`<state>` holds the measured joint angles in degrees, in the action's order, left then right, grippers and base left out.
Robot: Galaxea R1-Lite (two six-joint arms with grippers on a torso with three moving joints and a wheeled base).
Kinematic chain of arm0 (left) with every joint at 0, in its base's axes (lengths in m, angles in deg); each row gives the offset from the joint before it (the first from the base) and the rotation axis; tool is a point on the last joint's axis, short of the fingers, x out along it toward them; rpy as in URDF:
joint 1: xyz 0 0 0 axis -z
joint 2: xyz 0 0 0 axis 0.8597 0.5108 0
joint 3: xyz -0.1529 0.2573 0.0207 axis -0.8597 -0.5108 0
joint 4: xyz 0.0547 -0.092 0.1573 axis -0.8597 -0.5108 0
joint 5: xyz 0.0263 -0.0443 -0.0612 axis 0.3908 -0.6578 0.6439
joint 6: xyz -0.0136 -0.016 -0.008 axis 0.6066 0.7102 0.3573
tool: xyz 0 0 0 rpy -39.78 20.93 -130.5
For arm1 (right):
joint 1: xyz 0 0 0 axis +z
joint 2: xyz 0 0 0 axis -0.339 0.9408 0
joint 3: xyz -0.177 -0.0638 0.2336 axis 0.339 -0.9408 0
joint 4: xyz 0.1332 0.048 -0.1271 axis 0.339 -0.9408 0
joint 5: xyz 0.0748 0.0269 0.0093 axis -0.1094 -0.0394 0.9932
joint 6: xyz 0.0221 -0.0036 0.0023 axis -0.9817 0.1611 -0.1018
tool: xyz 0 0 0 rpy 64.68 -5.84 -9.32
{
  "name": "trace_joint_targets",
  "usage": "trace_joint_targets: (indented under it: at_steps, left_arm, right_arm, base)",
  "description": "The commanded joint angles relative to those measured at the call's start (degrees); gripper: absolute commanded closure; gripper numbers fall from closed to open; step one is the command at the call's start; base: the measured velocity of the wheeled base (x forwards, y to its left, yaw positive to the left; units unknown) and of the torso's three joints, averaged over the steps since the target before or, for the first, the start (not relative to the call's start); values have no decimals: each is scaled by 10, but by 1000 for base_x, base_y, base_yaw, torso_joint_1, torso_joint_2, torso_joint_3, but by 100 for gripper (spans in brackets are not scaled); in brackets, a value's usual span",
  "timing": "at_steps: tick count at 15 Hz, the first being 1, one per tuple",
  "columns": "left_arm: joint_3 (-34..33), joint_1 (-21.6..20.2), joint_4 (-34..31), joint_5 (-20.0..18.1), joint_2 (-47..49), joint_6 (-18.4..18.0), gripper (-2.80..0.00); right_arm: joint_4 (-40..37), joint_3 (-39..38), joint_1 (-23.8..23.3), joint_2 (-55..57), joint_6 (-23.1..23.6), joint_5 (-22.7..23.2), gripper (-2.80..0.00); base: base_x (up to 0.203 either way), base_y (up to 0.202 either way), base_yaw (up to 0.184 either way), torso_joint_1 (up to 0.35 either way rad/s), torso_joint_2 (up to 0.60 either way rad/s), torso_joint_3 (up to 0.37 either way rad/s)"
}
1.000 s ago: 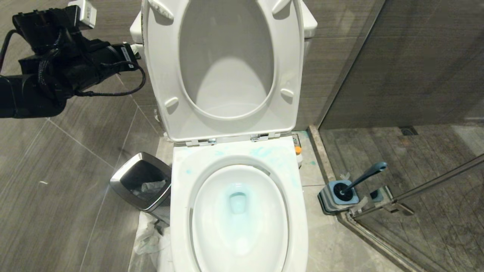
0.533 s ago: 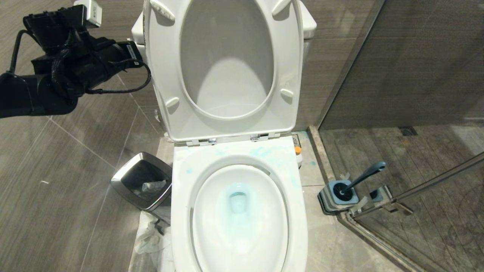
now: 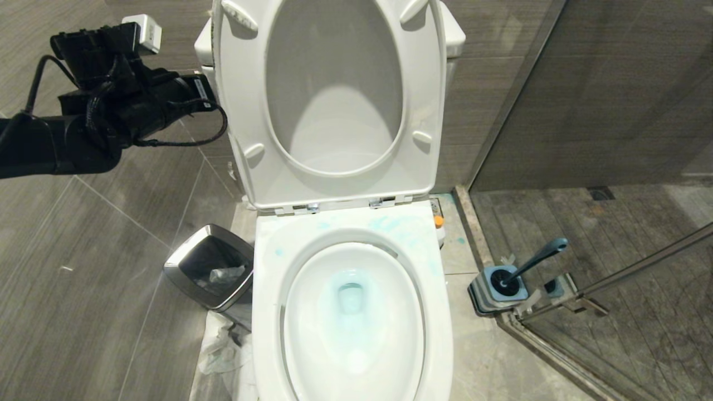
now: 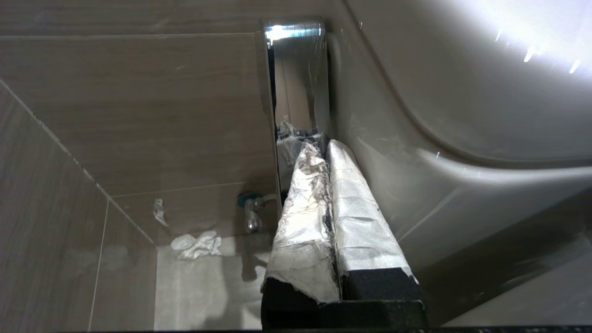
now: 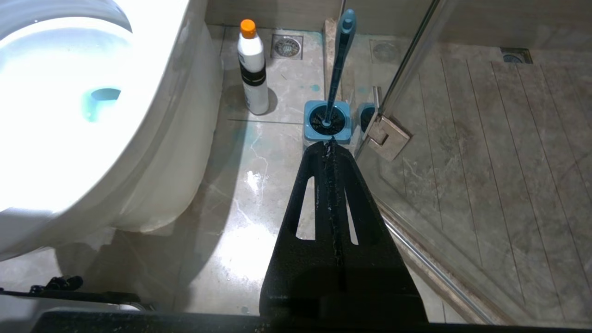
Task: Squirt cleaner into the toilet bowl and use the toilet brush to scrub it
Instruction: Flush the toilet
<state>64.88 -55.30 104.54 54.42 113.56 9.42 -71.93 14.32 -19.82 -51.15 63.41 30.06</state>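
Head view: left arm is reaching past the raised lid toward the chrome flush lever on the tank.

Toilet bowl (image 3: 267, 312) is sitting open, cleaner (image 3: 351, 289) tinting its water, and toilet brush (image 3: 535, 262) is standing in its holder (image 3: 493, 289) right of the bowl. Left gripper (image 4: 326, 152), fingers pressed together and empty, is nosing against the flush lever (image 4: 298, 78); it should be pushing squarely. Right gripper (image 5: 330, 143) is hanging shut, empty, near the holder.
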Motion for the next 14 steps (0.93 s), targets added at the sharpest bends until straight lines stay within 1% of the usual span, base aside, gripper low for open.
trace_joint_targets:
  at_steps: [1,10,14]
  left_arm:
    - [1,0,-9,0,7,0,0]
    - [3,-1,-15,0,2,6,0]
    - [2,-4,-15,0,-18,8,0]
  right_arm:
    - [1,0,0,1,0,0,0]
    - [1,0,0,1,0,0,0]
    - [1,0,0,1,0,0,0]
  base:
    - [0,0,0,0,0,0]
    - [0,0,0,0,0,0]
    - [0,0,0,0,0,0]
